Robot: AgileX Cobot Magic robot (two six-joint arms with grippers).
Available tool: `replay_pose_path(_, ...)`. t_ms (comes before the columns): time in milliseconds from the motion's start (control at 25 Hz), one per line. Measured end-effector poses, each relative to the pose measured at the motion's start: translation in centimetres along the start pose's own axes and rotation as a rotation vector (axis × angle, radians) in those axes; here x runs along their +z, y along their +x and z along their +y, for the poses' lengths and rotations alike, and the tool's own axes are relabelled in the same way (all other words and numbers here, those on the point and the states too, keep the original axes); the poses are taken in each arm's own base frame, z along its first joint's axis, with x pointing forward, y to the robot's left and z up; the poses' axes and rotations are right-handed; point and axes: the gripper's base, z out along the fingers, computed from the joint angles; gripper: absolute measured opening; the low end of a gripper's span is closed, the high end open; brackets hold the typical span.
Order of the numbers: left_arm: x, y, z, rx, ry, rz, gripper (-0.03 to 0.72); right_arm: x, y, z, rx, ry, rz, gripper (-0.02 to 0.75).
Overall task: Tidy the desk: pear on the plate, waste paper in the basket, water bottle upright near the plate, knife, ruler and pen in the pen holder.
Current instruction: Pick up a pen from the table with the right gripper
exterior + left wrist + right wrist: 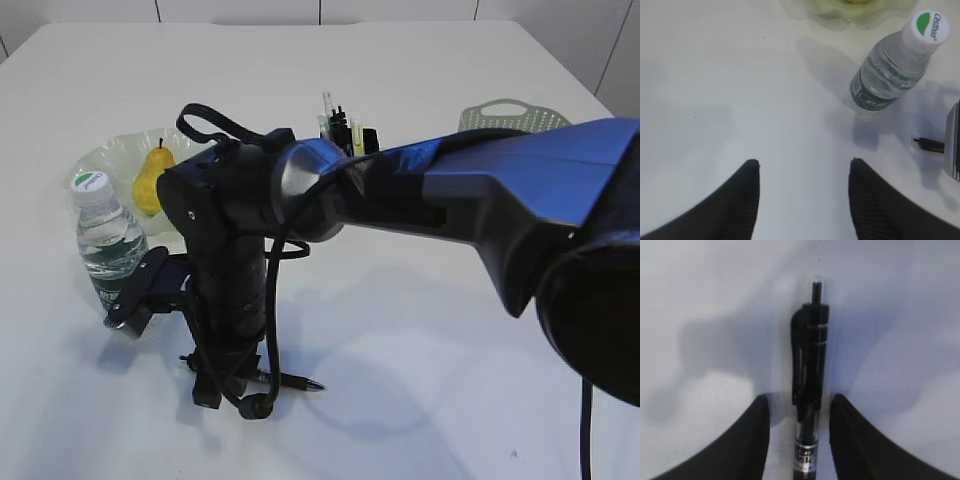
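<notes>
A black pen lies on the white desk between the fingers of my right gripper. The jaws are open, with a gap on each side of the pen. In the exterior view the right gripper reaches down over the pen at the front left. My left gripper is open and empty, high above the desk, away from the upright water bottle. The yellow pear lies on the pale green plate. The waste paper is out of view.
The black pen holder stands behind the right arm with several items sticking out. The sage-green basket is at the back right. The right arm spans the middle of the desk from the right.
</notes>
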Motion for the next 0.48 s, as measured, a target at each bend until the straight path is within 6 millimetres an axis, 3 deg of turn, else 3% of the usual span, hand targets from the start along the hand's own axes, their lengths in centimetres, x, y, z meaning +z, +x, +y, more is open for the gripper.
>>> replay_pose_path(280, 0.0, 0.0, 0.0, 0.0, 0.0, 0.0, 0.402, 0.25, -0.1, -0.06, 0.002, 0.005, -0.008, 0.289)
replay_pose_path(480, 0.0, 0.0, 0.0, 0.0, 0.0, 0.0, 0.402, 0.25, -0.12, -0.08, 0.002, 0.006, -0.01, 0.223)
